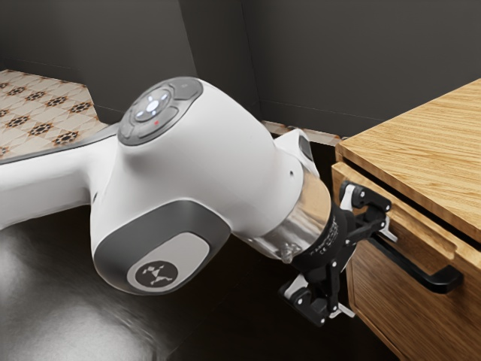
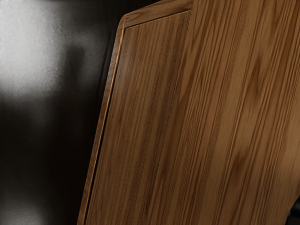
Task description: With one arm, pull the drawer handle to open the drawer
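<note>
A wooden cabinet stands at the exterior view's right. Its top drawer front carries a long black bar handle. My black gripper is at the handle's left end, pointing at the drawer front. Its fingers stand wide apart, one above the other, so it is open. The upper fingertip sits right at the handle's left end, and the lower fingertip hangs well below the bar. In the wrist view a wood panel of the cabinet front is very near the hand.
The cabinet rests on a dark glossy floor. A patterned tile patch lies at the back left, under dark walls. My bulky white arm covers the exterior view's middle. A lower wooden panel sits under the drawer.
</note>
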Controlling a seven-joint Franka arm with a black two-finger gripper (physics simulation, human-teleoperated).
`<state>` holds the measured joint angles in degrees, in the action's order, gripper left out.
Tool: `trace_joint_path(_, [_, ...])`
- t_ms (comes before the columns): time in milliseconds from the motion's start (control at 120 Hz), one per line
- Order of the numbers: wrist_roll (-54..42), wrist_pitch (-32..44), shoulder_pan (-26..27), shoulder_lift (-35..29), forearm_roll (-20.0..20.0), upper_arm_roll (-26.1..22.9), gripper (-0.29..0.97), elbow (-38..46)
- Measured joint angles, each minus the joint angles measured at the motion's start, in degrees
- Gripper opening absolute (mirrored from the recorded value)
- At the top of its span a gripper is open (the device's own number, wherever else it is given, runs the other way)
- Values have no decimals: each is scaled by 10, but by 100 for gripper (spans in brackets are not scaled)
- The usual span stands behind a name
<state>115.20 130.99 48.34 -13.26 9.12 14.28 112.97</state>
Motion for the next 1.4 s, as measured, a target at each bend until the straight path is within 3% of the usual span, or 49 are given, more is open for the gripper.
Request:
trace_joint_path(242, [-1, 0, -4, -12, 0, -5, 66, 11])
trace_joint_path(650, [3, 0, 4, -95, 14, -5, 66, 76])
trace_joint_path(1108, [4, 3, 7, -128, 12, -30, 66, 111])
trace_joint_path(1400, [4, 1, 7, -182, 13, -34, 66, 157])
